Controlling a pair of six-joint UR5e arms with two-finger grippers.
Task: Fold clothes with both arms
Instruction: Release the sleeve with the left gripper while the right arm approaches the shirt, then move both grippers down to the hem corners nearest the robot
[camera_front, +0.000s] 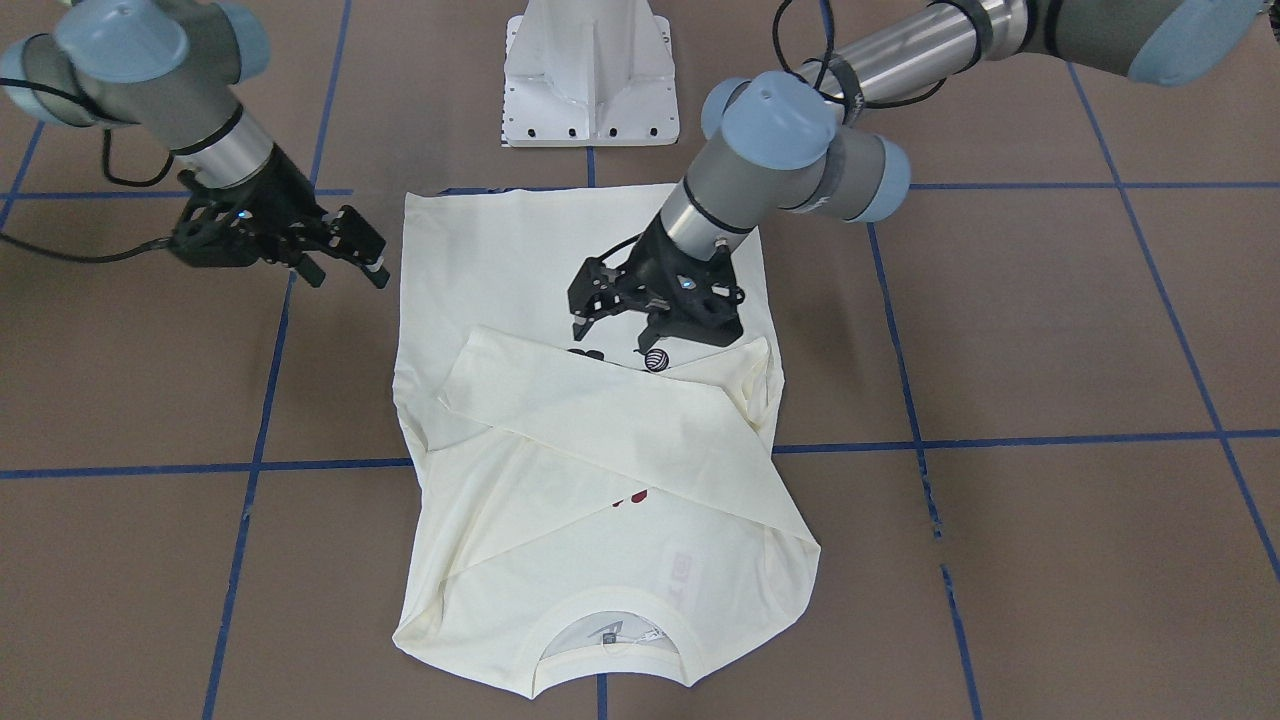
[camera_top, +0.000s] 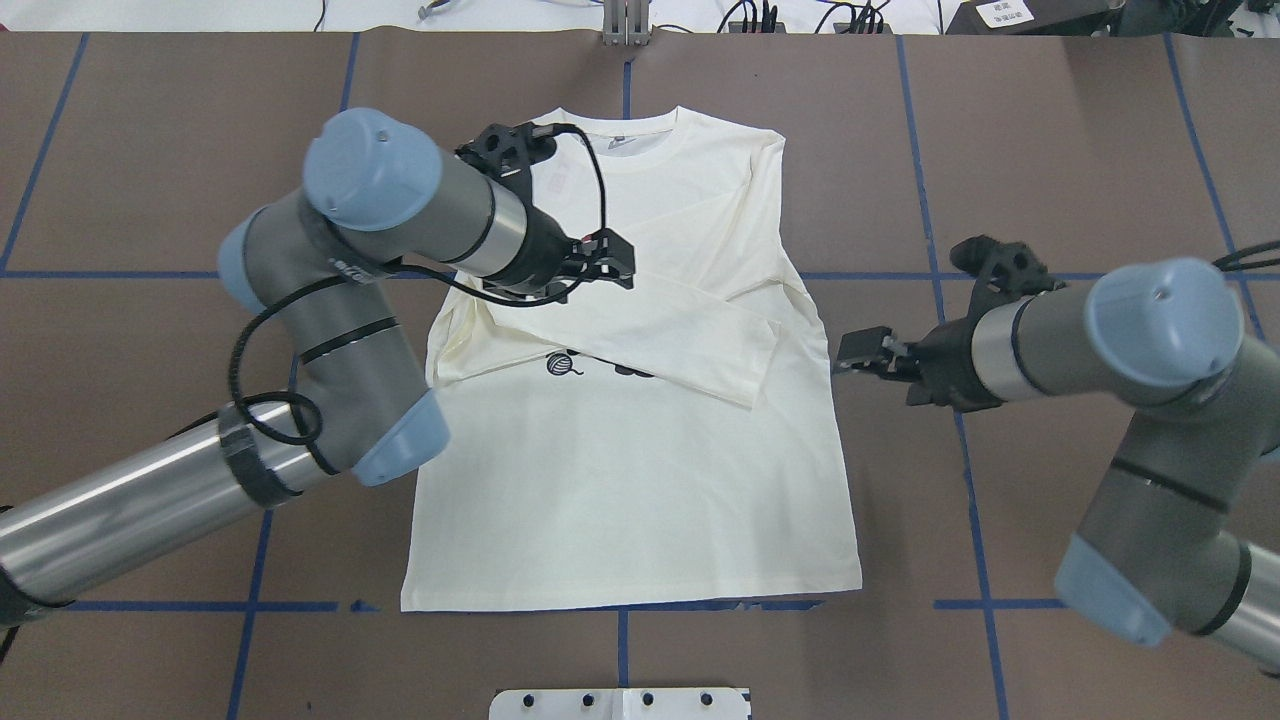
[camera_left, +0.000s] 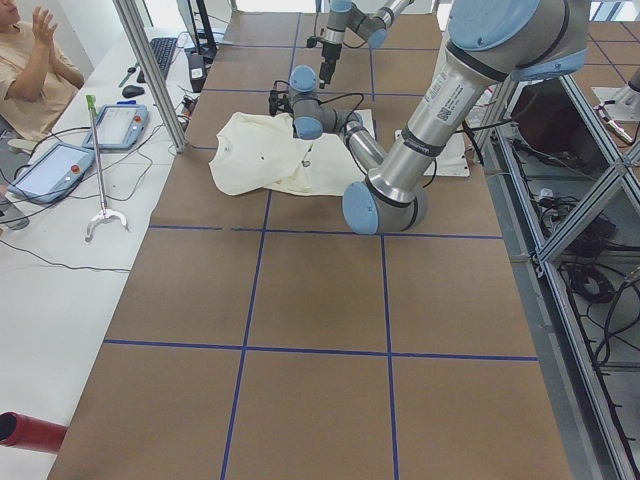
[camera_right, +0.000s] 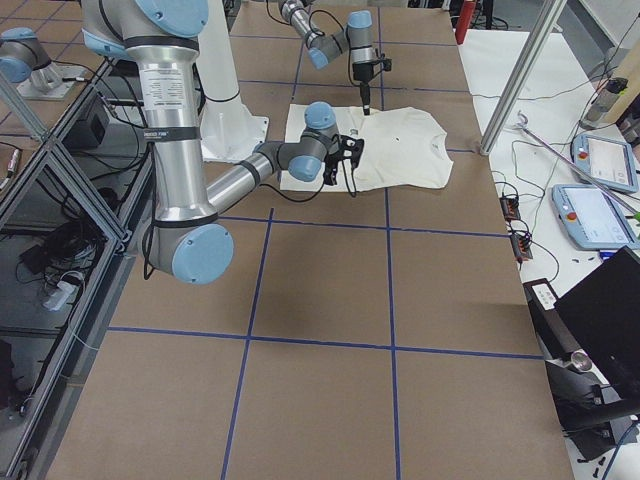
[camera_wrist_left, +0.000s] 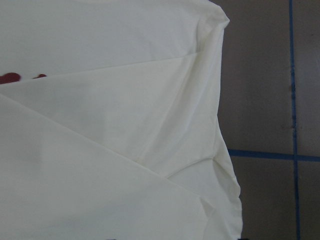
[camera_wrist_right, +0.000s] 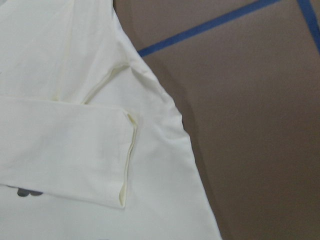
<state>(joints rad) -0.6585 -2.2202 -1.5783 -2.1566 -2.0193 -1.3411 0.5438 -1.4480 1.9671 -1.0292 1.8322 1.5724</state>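
T-shirt: The cream-white long-sleeved T-shirt lies flat in the middle of the table. Its front faces up. Its neck is on the far side from the robot, and its bottom edge is on the near side.
Sleeves: Both sleeves are folded in over the chest and cross each other. The top sleeve runs across the shirt. Its cuff ends close to the shirt's edge on the robot's right side.
Print: Most of the print is hidden under the sleeves. A small black ball of wool peeks out below the top sleeve. A little bit of red lettering shows between the two sleeves.
Left arm: The left arm reaches over the shirt from the robot's left.
Left gripper: The left gripper points down over the chest, near the edge of the top sleeve. Its two fingers are apart and hold nothing. The tips do not touch the cloth.
Right arm: The right arm comes in from the robot's right.
Right gripper: The right gripper is over the bare table, just beside the shirt's right edge and near the cuff. It does not touch the shirt. Its fingers are apart and hold nothing.
Table top: It is brown, with blue tape lines that make big squares.
Base: A white robot base stands just past the shirt's bottom edge.
Person: A person sits at a side table across from the robot, with both hands up.
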